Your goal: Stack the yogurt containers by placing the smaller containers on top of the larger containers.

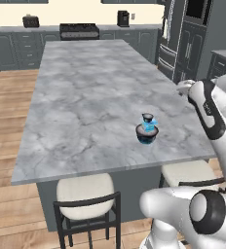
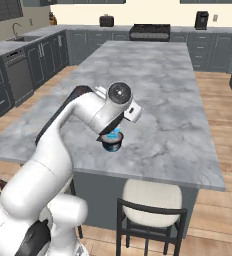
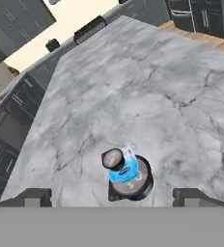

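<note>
Nearest you, the gripper (image 3: 112, 197) has its fingertips (image 3: 34, 197) spread wide, holding nothing. Between them you see the dark cup (image 3: 133, 184) on the marble island (image 1: 95, 92), carrying the light-blue pack (image 3: 126, 169) and tiny dark-topped piece (image 3: 112, 158).

base views: behind arm, left/right, sharing island counter (image 1: 95, 97) | hand view: close above
</note>
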